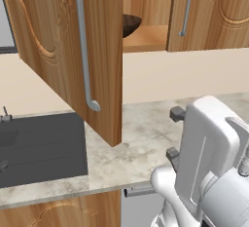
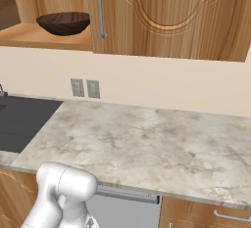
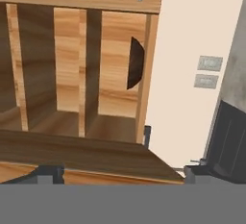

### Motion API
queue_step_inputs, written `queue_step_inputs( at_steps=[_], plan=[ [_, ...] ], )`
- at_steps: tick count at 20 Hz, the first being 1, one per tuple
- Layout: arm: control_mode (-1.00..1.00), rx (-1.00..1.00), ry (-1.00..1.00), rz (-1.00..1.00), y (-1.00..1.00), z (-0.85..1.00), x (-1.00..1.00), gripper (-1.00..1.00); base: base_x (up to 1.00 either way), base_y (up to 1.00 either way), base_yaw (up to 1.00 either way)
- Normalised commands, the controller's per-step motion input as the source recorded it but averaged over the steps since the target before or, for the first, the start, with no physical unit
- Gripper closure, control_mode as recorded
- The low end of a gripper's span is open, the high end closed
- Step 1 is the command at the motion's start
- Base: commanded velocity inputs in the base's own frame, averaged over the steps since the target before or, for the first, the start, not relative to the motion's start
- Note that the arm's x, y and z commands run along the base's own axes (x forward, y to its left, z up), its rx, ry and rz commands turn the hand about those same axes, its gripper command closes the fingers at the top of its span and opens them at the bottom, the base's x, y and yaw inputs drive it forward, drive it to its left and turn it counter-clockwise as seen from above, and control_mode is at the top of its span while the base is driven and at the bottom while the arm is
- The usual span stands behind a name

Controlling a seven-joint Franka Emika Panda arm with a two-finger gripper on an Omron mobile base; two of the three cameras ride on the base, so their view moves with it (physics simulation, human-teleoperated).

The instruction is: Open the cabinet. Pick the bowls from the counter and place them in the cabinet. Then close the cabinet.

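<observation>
I count one bowl (image 2: pixel 63 22): dark brown grained wood, wide and shallow, sitting inside the cabinet (image 1: pixel 63 41) on its wooden shelf (image 2: pixel 44 38) near the front edge. In the left base view the same bowl peeks out behind the edge of the open door, and in the hand view it shows as a dark curved sliver on the cabinet's bottom shelf.

Two cabinet doors, warm-brown wood with carved curved panels, each with one long vertical grey metal bar handle. The left door (image 1: pixel 92 70) is swung out over the worktop (image 2: pixel 147 144); the right door (image 2: pixel 171 11) looks shut.

The worktop is pale beige-grey marbled stone with faint veins and a thick edge; I see no bowl on it. One dark grey sink basin (image 1: pixel 41 145) sits at its left end. Two grey wall outlets (image 2: pixel 85 88) sit side by side on the cream wall just above the worktop's back edge.

The hand (image 3: pixel 117 175) is spread wide and empty, its two dark finger tips (image 3: pixel 48 174) at the bottom of the hand view, facing the cabinet interior with a wooden door edge just in front.
</observation>
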Motion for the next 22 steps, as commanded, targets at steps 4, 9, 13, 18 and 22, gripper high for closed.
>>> queue_step_inputs(
  at_steps=[4,9,13,18,22],
  plan=[
    [-1.00,0.00,0.00,0.00,0.58,0.00,-0.26,-1.00,0.00,0.00,0.00],
    [-1.00,0.00,0.00,0.00,0.64,0.00,-0.17,-1.00,0.00,0.00,0.00],
    [-1.00,0.00,0.00,-0.01,0.49,0.03,0.00,-1.00,0.00,0.00,0.00],
    [-1.00,0.00,0.00,0.00,0.38,0.09,0.10,-1.00,0.00,0.00,0.00],
    [-1.00,0.01,0.01,0.00,0.26,0.02,0.38,-1.00,0.00,0.00,0.00]
  ],
)
